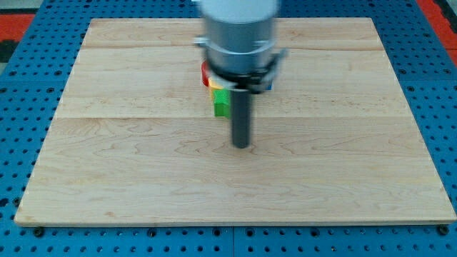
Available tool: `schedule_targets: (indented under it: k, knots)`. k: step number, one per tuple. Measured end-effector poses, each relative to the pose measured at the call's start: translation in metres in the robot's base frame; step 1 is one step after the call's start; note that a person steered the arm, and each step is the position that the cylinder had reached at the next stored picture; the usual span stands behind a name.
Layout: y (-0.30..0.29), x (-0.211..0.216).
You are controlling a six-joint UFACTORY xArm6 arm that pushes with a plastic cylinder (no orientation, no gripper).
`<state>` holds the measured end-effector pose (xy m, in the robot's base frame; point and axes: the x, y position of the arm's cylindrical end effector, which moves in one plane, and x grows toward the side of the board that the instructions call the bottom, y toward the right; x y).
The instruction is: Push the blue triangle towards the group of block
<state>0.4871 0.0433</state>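
Observation:
My tip [241,145] rests on the wooden board [143,178] near its middle, just below a cluster of blocks. A green block [222,104] stands right above and left of the tip, partly behind the rod. A yellow block [213,86] and a red block [206,73] peek out above it, mostly hidden by the arm's grey body [239,32]. A bit of blue [269,85], perhaps the blue triangle, shows at the arm's right edge; its shape cannot be made out.
The board lies on a blue perforated table [28,93]. Red areas show in the view's top corners [18,18].

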Motion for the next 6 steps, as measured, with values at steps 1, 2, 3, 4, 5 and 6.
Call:
schedule_targets:
  k: [1, 2, 3, 4, 5, 6]
  knots:
    - [0.072, -0.048]
    - [0.087, -0.100]
    - [0.080, -0.132]
    - [0.060, -0.132]
    - [0.056, -0.132]
    - [0.042, -0.132]
